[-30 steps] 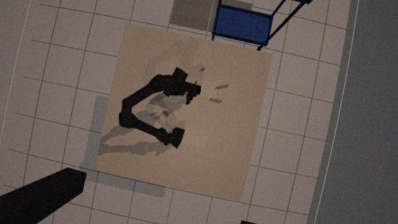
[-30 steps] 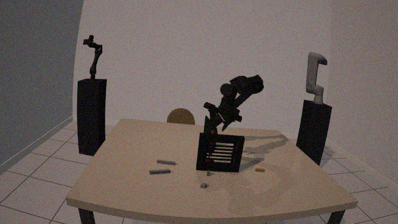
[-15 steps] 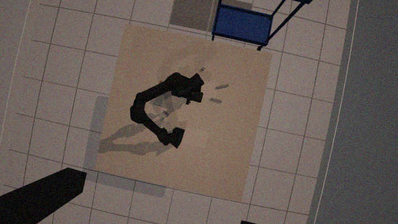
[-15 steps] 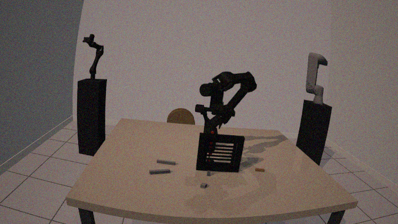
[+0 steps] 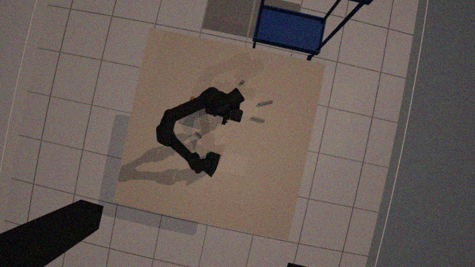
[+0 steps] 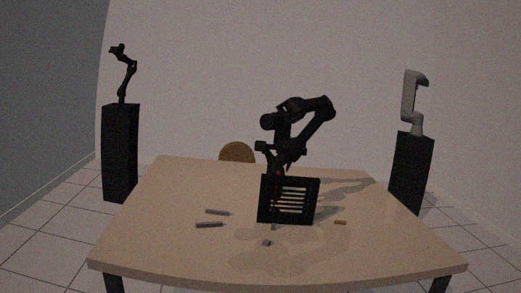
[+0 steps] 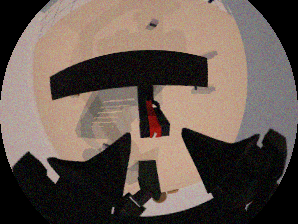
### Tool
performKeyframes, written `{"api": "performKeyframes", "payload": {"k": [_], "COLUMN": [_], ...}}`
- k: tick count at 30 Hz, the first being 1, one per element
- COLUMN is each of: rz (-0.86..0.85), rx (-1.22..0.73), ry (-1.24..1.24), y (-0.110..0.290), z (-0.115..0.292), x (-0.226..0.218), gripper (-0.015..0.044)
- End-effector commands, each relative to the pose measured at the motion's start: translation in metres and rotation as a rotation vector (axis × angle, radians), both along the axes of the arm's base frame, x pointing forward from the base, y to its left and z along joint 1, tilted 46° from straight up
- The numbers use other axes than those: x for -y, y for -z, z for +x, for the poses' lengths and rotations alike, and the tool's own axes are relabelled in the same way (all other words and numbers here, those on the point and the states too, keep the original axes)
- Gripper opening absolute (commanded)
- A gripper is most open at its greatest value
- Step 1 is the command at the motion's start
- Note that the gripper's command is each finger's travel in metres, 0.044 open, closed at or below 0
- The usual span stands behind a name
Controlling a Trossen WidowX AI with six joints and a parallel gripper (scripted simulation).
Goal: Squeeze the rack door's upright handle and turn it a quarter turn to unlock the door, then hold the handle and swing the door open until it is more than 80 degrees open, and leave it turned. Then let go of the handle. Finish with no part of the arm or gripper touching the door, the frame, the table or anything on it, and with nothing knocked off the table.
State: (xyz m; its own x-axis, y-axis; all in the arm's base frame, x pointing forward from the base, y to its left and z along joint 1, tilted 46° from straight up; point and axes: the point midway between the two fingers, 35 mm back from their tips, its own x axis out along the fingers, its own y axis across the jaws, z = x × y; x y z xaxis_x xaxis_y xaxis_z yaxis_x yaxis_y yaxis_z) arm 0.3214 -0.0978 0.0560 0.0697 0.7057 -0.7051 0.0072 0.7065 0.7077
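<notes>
The black rack frame (image 6: 260,204) (image 7: 100,75) stands upright on the table. Its slatted door (image 6: 292,199) looks in line with the frame, though the arm hides most of it from above. The red and black upright handle (image 7: 154,122) sticks out on the arm's side of the frame. My gripper (image 7: 157,133) is open and empty, pointing down. In the wrist view the handle shows between and just beyond the fingertips. In the exterior view the fingers are above and behind the rack. I cannot tell how close they are in height.
Two grey bars (image 5: 264,103) (image 6: 209,225) lie beside the rack's handle side. A small grey block (image 5: 241,82) (image 6: 266,242) lies on the far side of the frame from the arm base, and an orange block lies off the frame's left end as seen from above. Another grey piece (image 5: 198,135) lies near the arm.
</notes>
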Motion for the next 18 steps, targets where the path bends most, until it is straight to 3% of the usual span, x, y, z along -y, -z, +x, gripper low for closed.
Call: {"api": "performKeyframes", "payload": {"k": [1, 18], "rz": [0.005, 0.006], "rx": [-0.003, -0.002], "ry": [0.008, 0.008], "y": [0.005, 0.024], "z": [0.001, 0.003], "x": [-0.005, -0.025], "gripper": [0.0298, 0.0298]}}
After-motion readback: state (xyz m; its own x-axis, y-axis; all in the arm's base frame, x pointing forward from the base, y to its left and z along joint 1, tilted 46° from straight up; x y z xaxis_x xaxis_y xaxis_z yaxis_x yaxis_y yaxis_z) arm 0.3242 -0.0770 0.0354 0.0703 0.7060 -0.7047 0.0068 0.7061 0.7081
